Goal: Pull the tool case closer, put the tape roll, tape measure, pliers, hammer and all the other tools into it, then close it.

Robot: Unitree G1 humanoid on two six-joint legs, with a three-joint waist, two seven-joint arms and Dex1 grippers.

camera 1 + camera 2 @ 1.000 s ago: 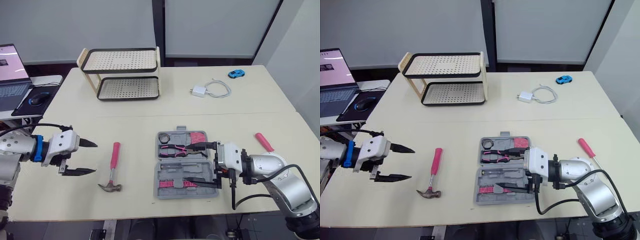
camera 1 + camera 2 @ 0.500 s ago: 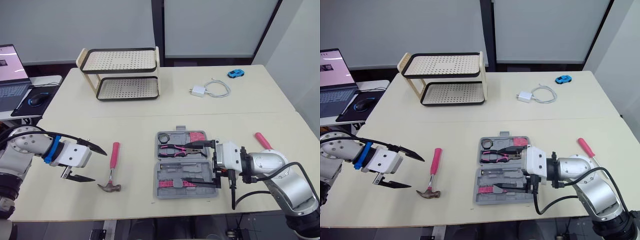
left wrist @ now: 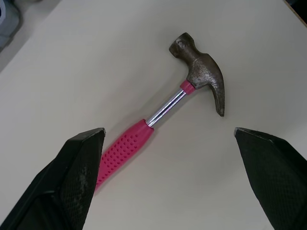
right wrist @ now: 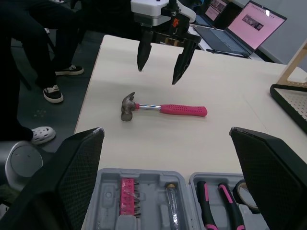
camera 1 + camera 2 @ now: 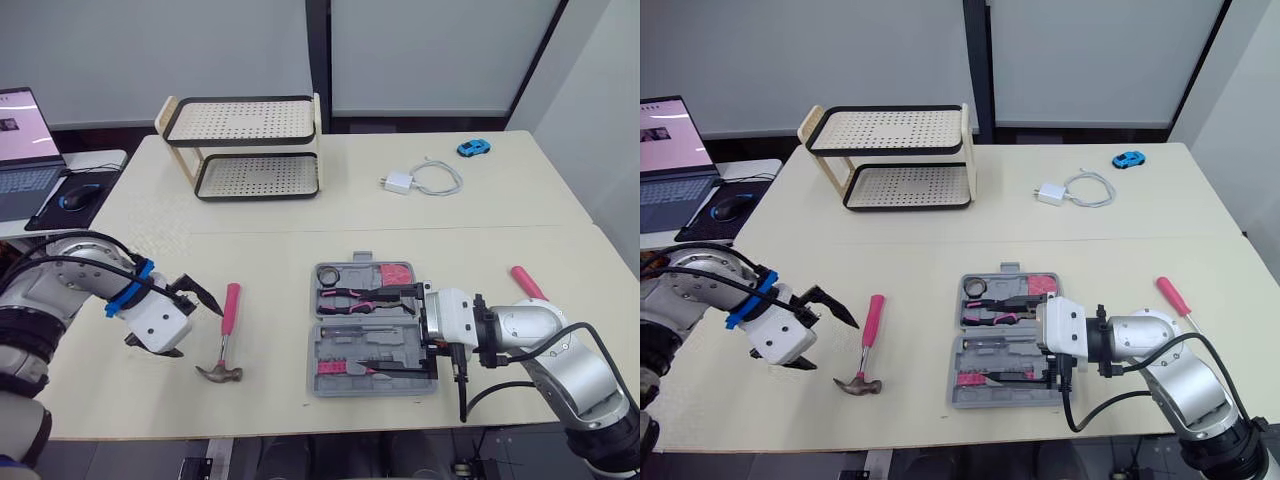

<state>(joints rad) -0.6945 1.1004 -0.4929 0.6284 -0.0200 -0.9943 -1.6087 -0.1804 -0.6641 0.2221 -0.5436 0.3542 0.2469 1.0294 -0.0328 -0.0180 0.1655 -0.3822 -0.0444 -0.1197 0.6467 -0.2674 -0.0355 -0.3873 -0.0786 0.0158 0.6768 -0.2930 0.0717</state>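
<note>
The left claw (image 5: 200,332) hangs open just beside the hammer (image 5: 226,335), which lies on bare surface (image 5: 300,240) near the front edge, well apart from the case (image 5: 340,355). The right claw (image 5: 370,332), open too, reaches over the open case from its right edge.

On a cream table (image 5: 300,250), the hammer (image 5: 229,315) had a pink handle dotted with small bumps, a silver neck and a dark brown head. The case (image 5: 372,320) was grey, its tools (image 5: 350,296) pink and black. At eleven o'clock, a cream rack (image 5: 245,148) had black rims and dotted trays. At one o'clock sat a blue toy car (image 5: 473,147).
</note>
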